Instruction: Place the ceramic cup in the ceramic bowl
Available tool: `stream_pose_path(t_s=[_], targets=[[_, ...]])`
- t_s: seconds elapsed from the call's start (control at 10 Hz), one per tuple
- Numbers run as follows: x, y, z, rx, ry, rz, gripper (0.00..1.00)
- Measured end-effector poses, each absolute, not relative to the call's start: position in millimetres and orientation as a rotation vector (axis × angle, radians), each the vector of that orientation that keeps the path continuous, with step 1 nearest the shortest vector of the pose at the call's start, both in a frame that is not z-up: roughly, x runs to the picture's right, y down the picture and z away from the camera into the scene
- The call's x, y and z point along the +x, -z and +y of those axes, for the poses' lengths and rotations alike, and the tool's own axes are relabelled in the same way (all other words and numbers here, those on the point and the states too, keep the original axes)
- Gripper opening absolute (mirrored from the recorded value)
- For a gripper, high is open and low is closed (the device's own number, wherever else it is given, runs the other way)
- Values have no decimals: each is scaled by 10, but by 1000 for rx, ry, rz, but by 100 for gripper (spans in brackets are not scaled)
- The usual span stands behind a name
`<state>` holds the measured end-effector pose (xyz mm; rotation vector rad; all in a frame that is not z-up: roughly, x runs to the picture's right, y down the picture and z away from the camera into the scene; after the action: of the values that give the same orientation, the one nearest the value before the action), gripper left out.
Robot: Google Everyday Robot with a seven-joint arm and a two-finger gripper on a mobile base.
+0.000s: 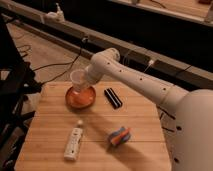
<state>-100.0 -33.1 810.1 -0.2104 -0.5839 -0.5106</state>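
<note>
The ceramic cup (pixel 78 80) is a small white tapered cup held over the ceramic bowl (pixel 81 98), a shallow orange-red dish at the back left of the wooden table (pixel 95 132). My gripper (pixel 87 81) is at the cup's right side, at the end of the white arm (pixel 135 80) that reaches in from the right. The gripper is shut on the cup. The cup's base is over the bowl; I cannot tell whether it touches the bowl.
A black rectangular bar (pixel 113 97) lies right of the bowl. A long white remote-like bar (pixel 73 142) lies at the front left. A striped orange and blue object (pixel 119 136) lies at the front middle. Cables and a rail run behind the table.
</note>
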Motion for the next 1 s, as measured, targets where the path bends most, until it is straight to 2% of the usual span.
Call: stream_pose_path(t_s=[0.1, 0.4, 0.8, 1.0], targets=[[-928, -8184, -345, -216, 491, -577, 7], [-826, -8403, -344, -237, 445, -574, 37], [-799, -8667, -72, -323, 420, -587, 76], [-853, -8737, 45, -360, 424, -594, 80]])
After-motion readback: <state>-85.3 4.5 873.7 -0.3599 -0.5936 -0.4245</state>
